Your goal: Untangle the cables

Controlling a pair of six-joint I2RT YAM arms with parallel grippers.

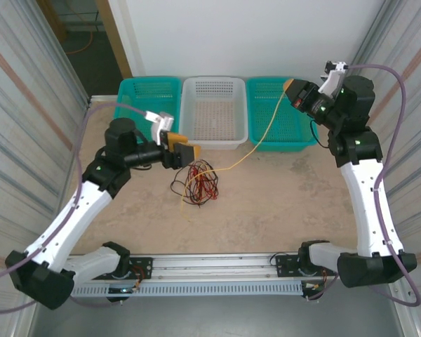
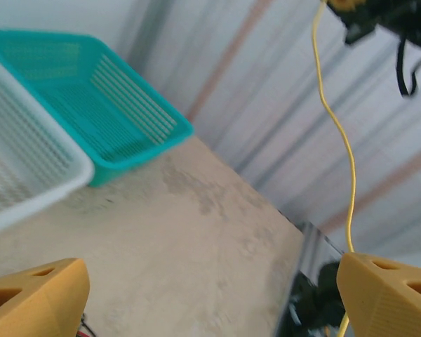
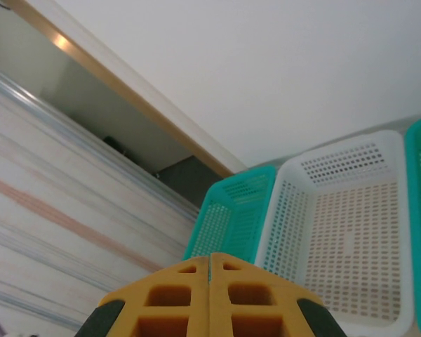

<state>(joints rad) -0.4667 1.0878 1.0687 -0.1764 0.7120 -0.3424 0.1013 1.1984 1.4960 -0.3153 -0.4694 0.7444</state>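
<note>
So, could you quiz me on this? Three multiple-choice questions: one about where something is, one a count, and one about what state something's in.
1. Where does the red and black tangle lie?
A. In the white basket
B. In a teal basket
C. On the table

2. How many baskets stand along the table's far edge?
A. Two
B. Three
C. Four

3. The right arm's fingers are:
A. Shut on the yellow cable
B. Wide open and empty
C. Shut on a red cable

Answers:
1 C: the tangle rests on bare tabletop in front of the baskets.
2 B: a teal basket, a white basket and a second teal basket sit side by side.
3 A: the fingers meet, and the yellow cable runs up from the tangle to their tip.
</note>
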